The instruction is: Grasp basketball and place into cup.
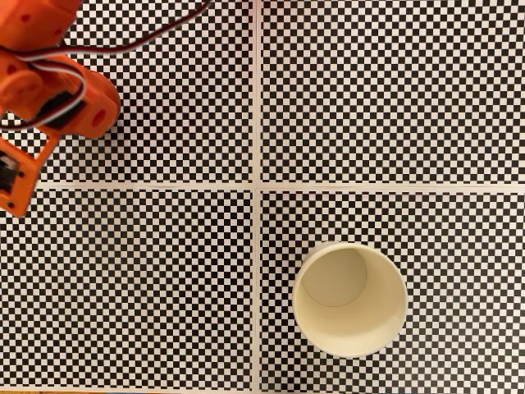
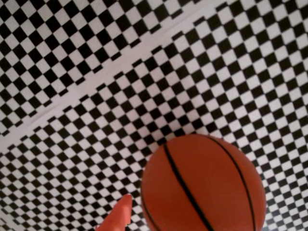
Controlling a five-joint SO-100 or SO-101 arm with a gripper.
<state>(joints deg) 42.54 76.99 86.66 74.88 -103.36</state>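
Wrist view: pincer (image 2: 126, 211) grip unclear, tip beside basketball (image 2: 204, 185); checkered mat (image 2: 96, 96) bare around.

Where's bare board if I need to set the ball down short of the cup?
In the fixed view the checkerboard is bare across the top right, above the cup, and at lower left between the cup and the orange arm. The wrist view shows the basketball beside a claw fingertip.

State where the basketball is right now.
In the wrist view the basketball fills the lower right over the checkered surface, with an orange fingertip just to its left at the bottom edge.
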